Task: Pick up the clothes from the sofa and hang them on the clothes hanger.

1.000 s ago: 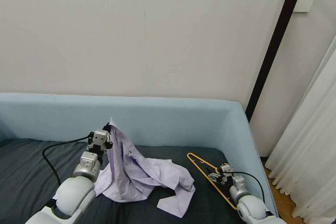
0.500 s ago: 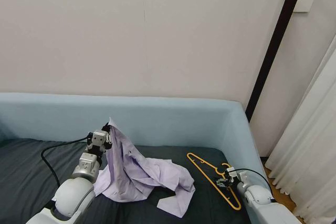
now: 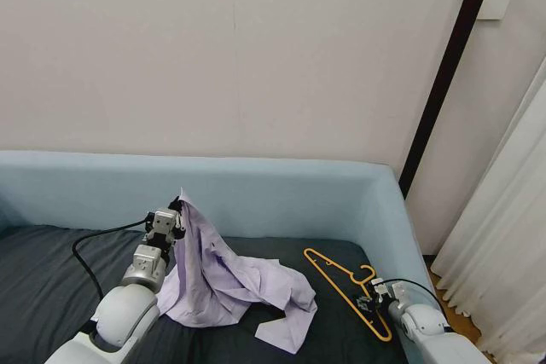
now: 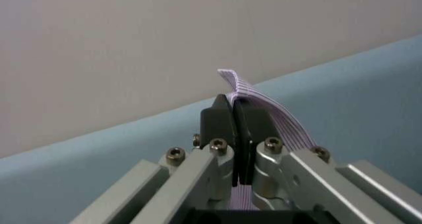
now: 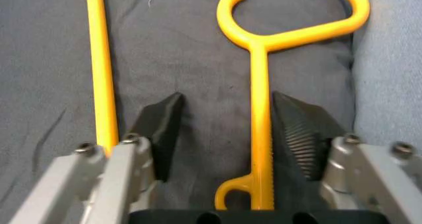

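A lilac striped shirt lies crumpled on the dark seat, one corner pulled up into a peak. My left gripper is shut on that corner, and the left wrist view shows the fabric pinched between the black pads. An orange hanger lies flat to the right of the shirt. My right gripper is low over its hook end. In the right wrist view it stands open, its fingers on either side of the hanger's neck bar, not touching it.
The sofa has a light blue backrest and right armrest around a dark grey seat. A black cable loops from my left arm. A dark post and white curtain stand at the right.
My right gripper has come down around the neck bar, uncovering the hanger's hook. The left gripper still holds the shirt corner up, almost unmoved.
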### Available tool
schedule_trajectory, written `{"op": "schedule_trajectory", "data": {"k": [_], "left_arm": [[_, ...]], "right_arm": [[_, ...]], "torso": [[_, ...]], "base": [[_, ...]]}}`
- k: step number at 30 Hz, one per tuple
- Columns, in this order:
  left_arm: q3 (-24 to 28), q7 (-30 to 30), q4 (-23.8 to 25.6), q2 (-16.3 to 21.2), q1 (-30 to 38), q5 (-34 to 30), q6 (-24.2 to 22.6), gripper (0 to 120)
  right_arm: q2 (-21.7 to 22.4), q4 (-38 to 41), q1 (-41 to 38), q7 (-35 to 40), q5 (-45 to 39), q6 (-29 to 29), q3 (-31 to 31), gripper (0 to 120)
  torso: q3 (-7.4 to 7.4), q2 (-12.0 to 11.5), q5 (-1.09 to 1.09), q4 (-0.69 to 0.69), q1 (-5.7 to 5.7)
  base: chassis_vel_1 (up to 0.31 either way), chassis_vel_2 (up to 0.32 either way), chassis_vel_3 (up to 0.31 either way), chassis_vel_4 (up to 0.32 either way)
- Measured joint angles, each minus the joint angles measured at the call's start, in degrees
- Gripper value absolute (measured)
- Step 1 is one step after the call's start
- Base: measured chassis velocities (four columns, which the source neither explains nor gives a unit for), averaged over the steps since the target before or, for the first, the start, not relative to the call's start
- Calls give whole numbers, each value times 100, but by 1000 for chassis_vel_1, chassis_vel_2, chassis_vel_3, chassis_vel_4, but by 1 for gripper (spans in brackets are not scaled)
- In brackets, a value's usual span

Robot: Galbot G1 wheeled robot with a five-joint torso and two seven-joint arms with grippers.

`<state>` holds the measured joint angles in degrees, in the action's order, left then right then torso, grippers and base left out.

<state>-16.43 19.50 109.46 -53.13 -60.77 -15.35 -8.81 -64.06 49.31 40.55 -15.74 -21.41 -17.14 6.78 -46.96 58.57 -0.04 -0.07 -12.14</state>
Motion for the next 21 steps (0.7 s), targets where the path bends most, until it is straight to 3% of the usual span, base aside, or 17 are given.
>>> {"op": "schedule_trajectory", "data": {"k": [3, 7, 13, 19, 21], "left_arm": [[6, 1, -11, -9, 3, 7, 13, 0], [7, 4, -23, -11, 19, 11, 33, 0], [5, 13, -18, -32, 15, 17, 47, 0], [-15, 17, -2, -37, -8, 20, 52, 0], [-31, 18, 15, -35, -25, 20, 53, 0]], "right_arm": [[4, 9, -2, -2, -14, -33, 7, 44], [43, 80, 18, -6, 24, -59, 7, 24], [101, 172, 114, 71, 428, 114, -16, 5], [178, 605, 248, 584, 513, 213, -14, 4], [275, 1272, 396, 1163, 600, 239, 22, 4]], "torso": [[0, 0, 0, 0, 0], [0, 0, 0, -2, 0], [0, 0, 0, -1, 0], [0, 0, 0, -3, 0], [0, 0, -1, 0, 0]], "base": [[0, 0, 0, 0], [0, 0, 0, 0], [0, 0, 0, 0], [0, 0, 0, 0], [0, 0, 0, 0]]}}
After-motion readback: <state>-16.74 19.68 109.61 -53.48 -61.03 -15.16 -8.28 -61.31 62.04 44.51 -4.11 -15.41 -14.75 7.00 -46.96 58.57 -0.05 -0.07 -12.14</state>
